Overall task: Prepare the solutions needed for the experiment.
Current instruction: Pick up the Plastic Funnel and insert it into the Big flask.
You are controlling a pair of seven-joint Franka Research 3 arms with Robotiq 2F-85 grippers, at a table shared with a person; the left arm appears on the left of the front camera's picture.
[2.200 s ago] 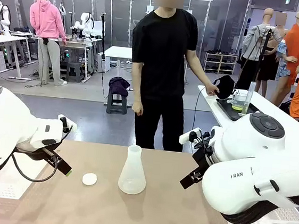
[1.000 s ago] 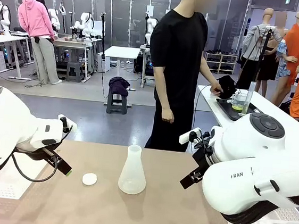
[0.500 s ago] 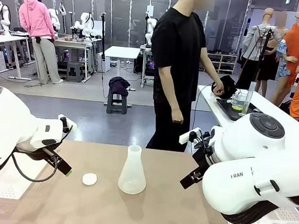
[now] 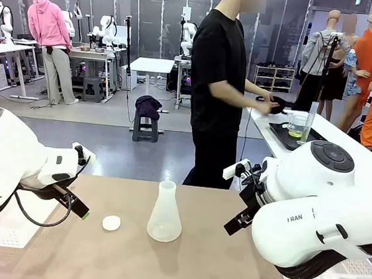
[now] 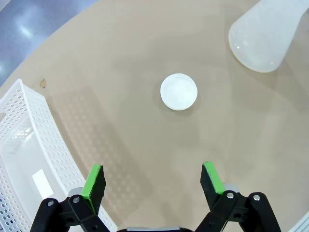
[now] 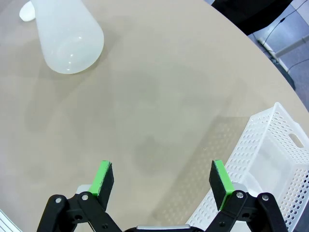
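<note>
So the solutions (image 4: pixel 296 134) aren't on the robot's bench (image 4: pixel 200 261) at all. The pale yellow-green liquid is a shallow layer in a clear beaker (image 4: pixel 298 123) on a black tray (image 4: pixel 281 131) over on the side bench, about 2 o'clock from the flask (image 4: pixel 165 212) in the front view and well apart from both arms. The person's hands (image 4: pixel 269 104) are busy with something dark near that tray. The left hand (image 5: pixel 152 175) hangs released with its jaws wide, holding nothing, with the little white cap (image 5: pixel 178 91) at 12 o'clock ahead of it and the flask up at 1 o'clock. The right hand (image 6: pixel 161 172) is just as wide and empty over bare bench, with a white basket (image 6: pixel 270 150) at its 3 o'clock. Handling-wise, the beaker with that little liquid is probably light, and its wall looks stiff, smooth and likely slick against the pads. It's also likely breakable, though glass or plastic can't be told from here. The best bet would be to pinch it across the wall around mid-height and keep it upright, since even a shallow layer will slosh if it's tipped or jerked.
</note>
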